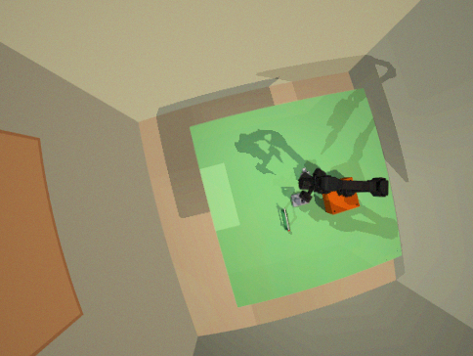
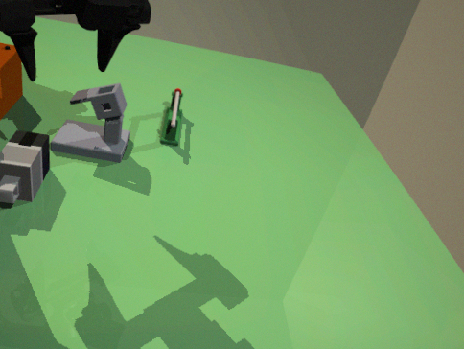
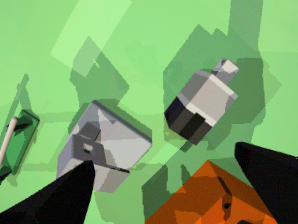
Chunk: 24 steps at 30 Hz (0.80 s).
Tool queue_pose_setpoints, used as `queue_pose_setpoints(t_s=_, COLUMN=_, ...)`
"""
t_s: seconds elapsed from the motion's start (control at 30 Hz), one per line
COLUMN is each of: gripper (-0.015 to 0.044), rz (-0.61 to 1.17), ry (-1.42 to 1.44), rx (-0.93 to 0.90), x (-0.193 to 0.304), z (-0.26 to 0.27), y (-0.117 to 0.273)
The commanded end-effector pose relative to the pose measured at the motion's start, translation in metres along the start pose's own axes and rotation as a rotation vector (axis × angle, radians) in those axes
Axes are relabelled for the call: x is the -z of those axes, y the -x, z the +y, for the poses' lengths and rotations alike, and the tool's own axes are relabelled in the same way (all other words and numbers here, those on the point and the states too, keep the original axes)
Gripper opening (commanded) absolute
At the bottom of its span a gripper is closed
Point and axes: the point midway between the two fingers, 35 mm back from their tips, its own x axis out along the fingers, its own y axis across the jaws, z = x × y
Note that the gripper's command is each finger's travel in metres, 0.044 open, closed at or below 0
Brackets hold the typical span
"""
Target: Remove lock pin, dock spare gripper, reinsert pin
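The grey mount (image 1: 297, 200) (image 2: 88, 146) (image 3: 126, 136) stands on the green mat; its raised socket block (image 2: 113, 105) has no pin through it. The white pin (image 2: 175, 107) (image 3: 7, 142) with a red head lies along a green holder (image 2: 170, 136) (image 3: 26, 142), apart from the mount. The spare gripper (image 2: 25, 165) (image 3: 204, 100), a grey and black block with a small square spigot (image 2: 10, 190) (image 3: 226, 71), is on the mat beside the mount. My gripper (image 2: 67, 75) (image 3: 165, 158) is open and empty, above the mount and the spare gripper; one finger hides part of the socket in the wrist view.
An orange box (image 1: 343, 203) (image 2: 9, 83) (image 3: 207, 192) stands on the other side of the mount from the pin holder, partly under my arm (image 1: 354, 186) in the top view. The green mat (image 1: 274, 274) is surrounded by walls. Arm shadows fall across the mat.
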Motion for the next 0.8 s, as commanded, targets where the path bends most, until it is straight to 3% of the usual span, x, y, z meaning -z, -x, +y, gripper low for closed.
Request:
queue_pose_setpoints(t_s=0.0, gripper=0.044, rz=-0.054, ry=-0.715, rx=0.006, x=0.016, z=-0.056, y=-0.013)
queue_pose_setpoints(t_s=0.47, gripper=0.044, rz=-0.054, ry=-0.715, rx=0.006, x=0.016, z=-0.056, y=-0.014)
queue_pose_setpoints(t_s=0.77, gripper=0.044, rz=-0.054, ry=-0.715, rx=0.006, x=0.011, z=-0.056, y=-0.06)
